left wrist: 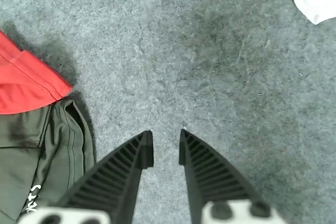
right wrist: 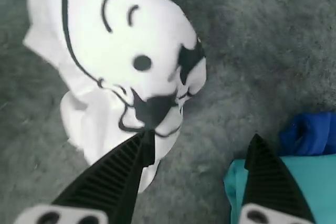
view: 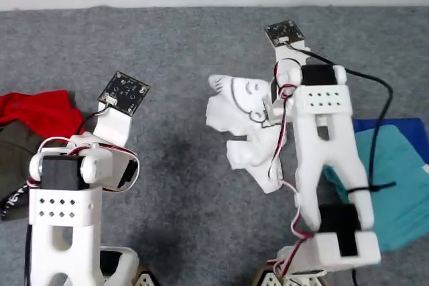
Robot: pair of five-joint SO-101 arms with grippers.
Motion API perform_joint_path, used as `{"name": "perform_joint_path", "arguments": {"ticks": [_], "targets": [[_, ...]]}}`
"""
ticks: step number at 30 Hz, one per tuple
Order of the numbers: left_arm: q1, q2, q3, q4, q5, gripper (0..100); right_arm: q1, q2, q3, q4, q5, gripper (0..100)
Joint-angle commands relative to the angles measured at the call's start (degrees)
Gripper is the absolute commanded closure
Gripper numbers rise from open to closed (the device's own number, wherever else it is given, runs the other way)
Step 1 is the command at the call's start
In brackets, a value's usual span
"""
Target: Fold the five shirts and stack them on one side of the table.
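Note:
A crumpled white shirt point(view: 244, 125) with a black drawing lies on the grey table near its middle. My right gripper point(right wrist: 202, 142) hangs open just above it, with one finger over the edge of the white shirt point(right wrist: 121, 61) and the other over bare table. My left gripper point(left wrist: 165, 140) hovers over bare table with only a narrow gap between its fingers and nothing in it. A red shirt point(view: 40, 112) and a dark olive shirt point(view: 13, 159) lie bunched at the left edge. A teal shirt point(view: 395, 185) lies on a blue shirt point(view: 389, 126) at the right.
The grey felt table point(view: 174, 51) is bare at the back. In the left wrist view the red shirt point(left wrist: 26, 85) and the olive shirt point(left wrist: 37, 150) lie close beside the gripper. The right arm point(view: 328, 152) stands over the teal shirt's edge.

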Motion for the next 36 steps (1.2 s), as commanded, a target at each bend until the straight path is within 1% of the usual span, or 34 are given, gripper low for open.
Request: {"name": "perform_joint_path", "arguments": {"ticks": [1,4,7,10,13,16,18,20,23,24,25,26,29,33,36], "targets": [[-0.5,-1.0,-2.2,-0.8,-0.2,91,-4.1,-5.8,-1.8,2.9,-0.3,71.9],[-0.5,-1.0,-2.2,-0.8,-0.2,91,-10.3,-5.8,0.6,2.2,-0.6,72.0],[-0.5,-1.0,-2.2,-0.6,-0.2,91,-16.3,-4.4,5.2,-2.2,-0.6,72.1],[-0.6,-1.0,-2.2,-0.6,-0.2,91,-19.2,-2.2,10.1,-7.7,-0.6,72.1],[-0.5,-1.0,-2.2,-0.6,-0.2,91,-18.1,1.3,14.4,-16.9,-0.4,72.1],[-0.6,-1.0,-2.2,-0.6,-0.2,91,-13.8,6.5,16.5,-27.6,-0.2,72.2],[-0.8,-1.0,-2.2,-0.6,-0.2,91,-11.8,10.7,16.4,-29.5,-0.2,73.2],[-0.8,-1.0,-2.2,-0.5,-0.2,91,-10.9,14.6,16.3,-30.8,-0.1,78.6],[-0.7,-1.0,-2.2,-0.5,-0.2,91,-8.8,18.6,16.1,-32.6,2.2,93.8],[-0.7,-1.0,-2.2,-0.5,-0.2,91,-8.2,18.9,15.4,-32.1,2.9,98.7],[-0.7,-1.0,-2.2,-0.5,-0.2,91,-7.8,18.9,14.6,-31.2,3.2,99.1],[-0.7,-1.0,-2.2,-0.5,-0.2,91,-7.5,18.6,13.5,-29.2,3.2,97.4],[-0.7,-1.0,-2.2,-0.5,-0.2,91,-8.0,15.2,7.8,-20.0,3.3,98.7],[-0.9,-1.0,-2.3,-0.9,-0.2,91,-11.9,5.5,-0.3,-6.3,3.3,98.7],[-1.5,-1.0,-2.5,-0.9,-0.2,91,-16.3,-3.3,-4.0,0.8,3.3,98.7]]}}
